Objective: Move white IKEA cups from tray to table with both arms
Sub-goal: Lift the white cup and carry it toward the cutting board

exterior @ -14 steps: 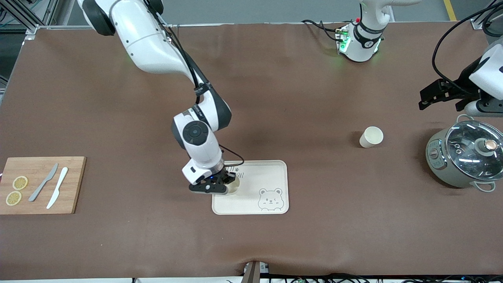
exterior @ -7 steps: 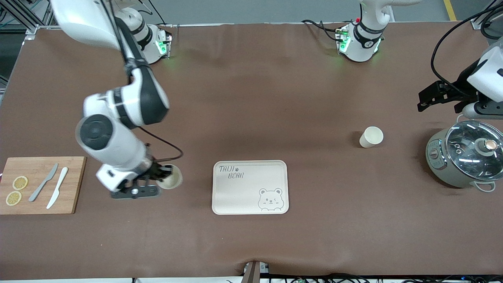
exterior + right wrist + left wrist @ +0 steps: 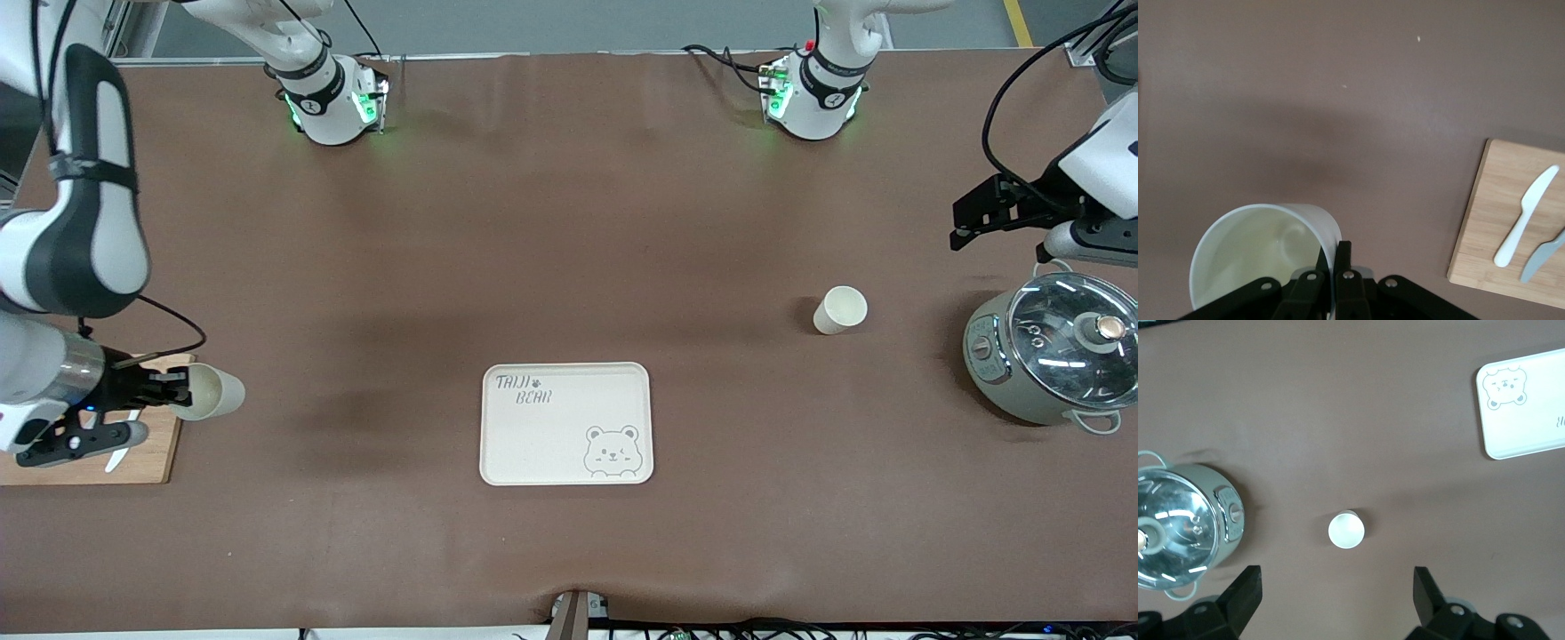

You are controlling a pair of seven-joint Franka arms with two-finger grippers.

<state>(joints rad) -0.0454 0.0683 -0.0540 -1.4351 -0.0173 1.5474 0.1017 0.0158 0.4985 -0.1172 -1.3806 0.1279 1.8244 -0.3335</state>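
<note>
Cups part ways: the right claw [image 3: 173, 391] pinches the rim of one smooth, off-white tapered cup [image 3: 209, 392], one finger inside the wall and one outside, carrying it tilted over the matte brown worktop [image 3: 569, 222] beside the wooden cutting board [image 3: 156, 453], apparently to set it down clear of the tray [image 3: 566, 423]. The cream, round-cornered tray with its bear drawing lies bare. The second cup [image 3: 839, 309] stands upright on the worktop near a glass-lidded pot [image 3: 1053, 347], where the left claw [image 3: 973, 216] waits aloft, spread wide and empty
</note>
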